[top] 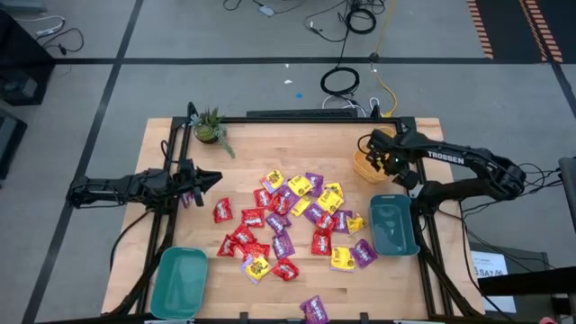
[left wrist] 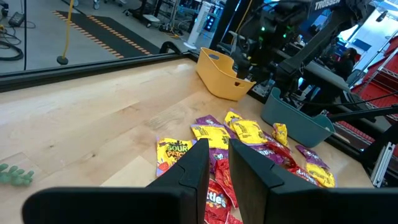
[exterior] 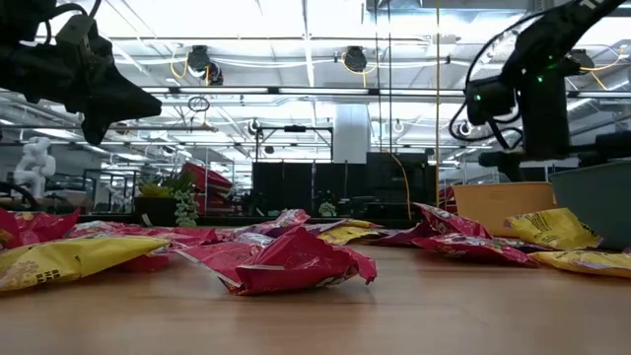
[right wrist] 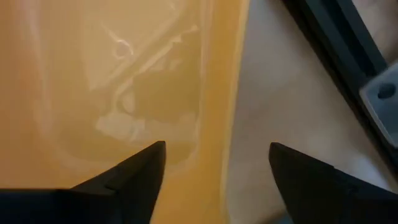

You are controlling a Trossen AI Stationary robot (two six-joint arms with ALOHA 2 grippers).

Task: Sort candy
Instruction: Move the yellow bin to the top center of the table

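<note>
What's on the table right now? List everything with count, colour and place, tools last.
candy packets: about thirty, red, purple and yellow, heaped mid-table; one purple stray at the front edge.
orange bin: one, back right, looks empty in the right wrist view.
teal bin, right: one, right edge, in front of the orange bin.
teal bin, left: one, front left corner.
plant: one, green, back left corner.
table: one, light wood.
left tool: over the table's left side, fingers close together, holding nothing.
right tool: over the orange bin, open, empty.
</note>
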